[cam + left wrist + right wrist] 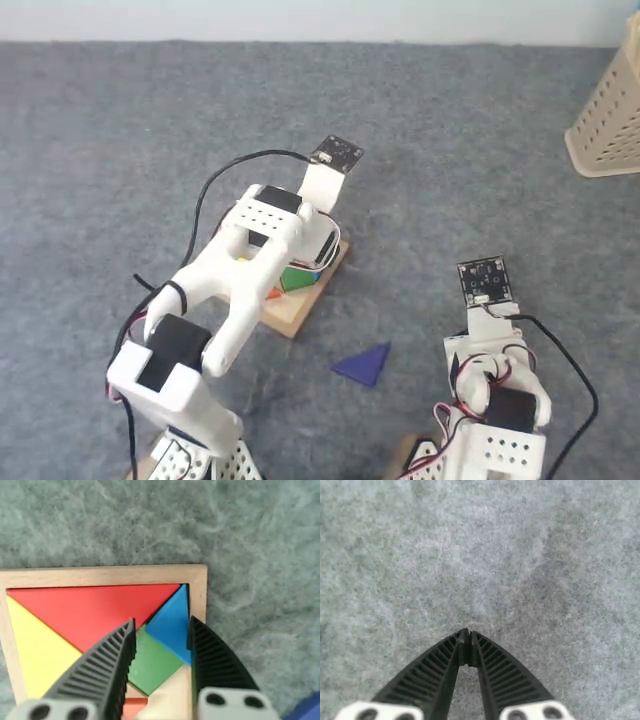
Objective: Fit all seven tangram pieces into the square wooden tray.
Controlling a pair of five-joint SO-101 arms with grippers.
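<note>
The square wooden tray (110,573) holds a red triangle (95,610), a yellow triangle (37,650), a blue triangle (172,622), a green piece (152,665) and the tip of an orange piece (134,709). A patch of bare wood (172,697) shows beside the green piece. My left gripper (161,625) hangs open just above the blue and green pieces, holding nothing. A purple triangle (363,363) lies on the carpet beside the tray (295,318). My right gripper (468,633) is shut and empty over bare carpet.
Grey carpet covers the whole work surface. The left arm (255,260) reaches over the tray and hides most of it from above. The right arm (495,395) stands at the front right. A beige slotted basket (610,110) stands at the far right edge.
</note>
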